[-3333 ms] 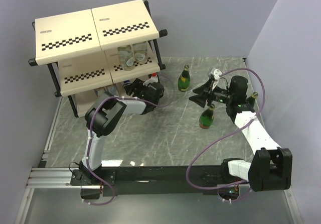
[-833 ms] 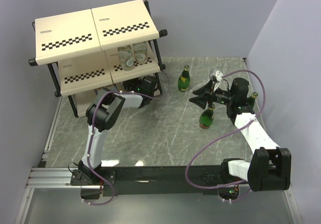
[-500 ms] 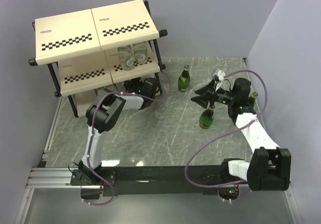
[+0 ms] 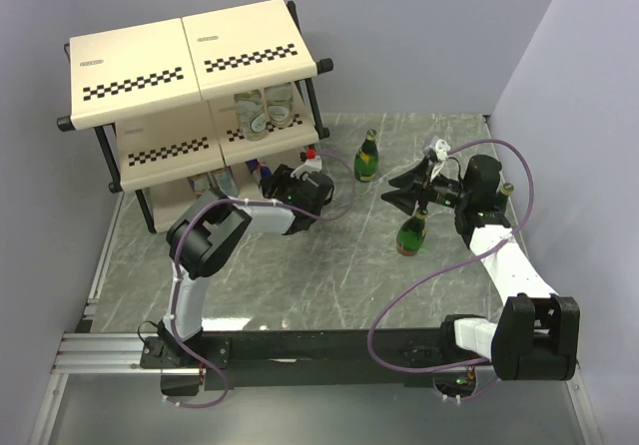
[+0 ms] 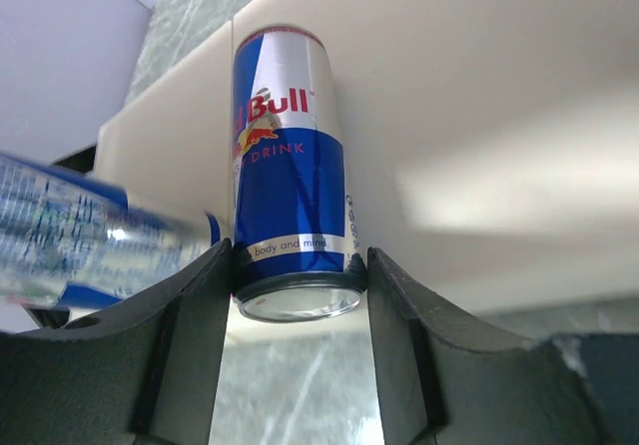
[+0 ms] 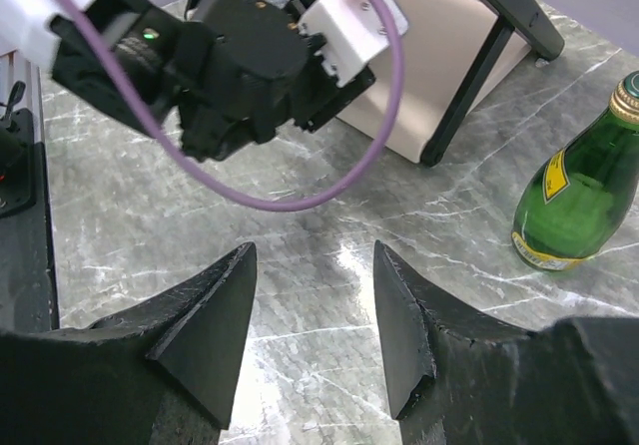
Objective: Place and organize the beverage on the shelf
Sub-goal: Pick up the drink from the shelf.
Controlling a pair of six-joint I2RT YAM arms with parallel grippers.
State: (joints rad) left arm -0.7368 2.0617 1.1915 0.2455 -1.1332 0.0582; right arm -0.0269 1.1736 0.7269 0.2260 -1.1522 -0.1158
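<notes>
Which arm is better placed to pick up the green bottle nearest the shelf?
Right. The right gripper is open, empty and near that bottle; the left gripper straddles a can.

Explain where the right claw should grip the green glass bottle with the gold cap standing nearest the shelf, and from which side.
Probably the wide lower body of the green glass bottle, below the tapering shoulder, approached level from the side facing away from the cream three-tier shelf. It stands upright, and the open right claw is on that side.
</notes>
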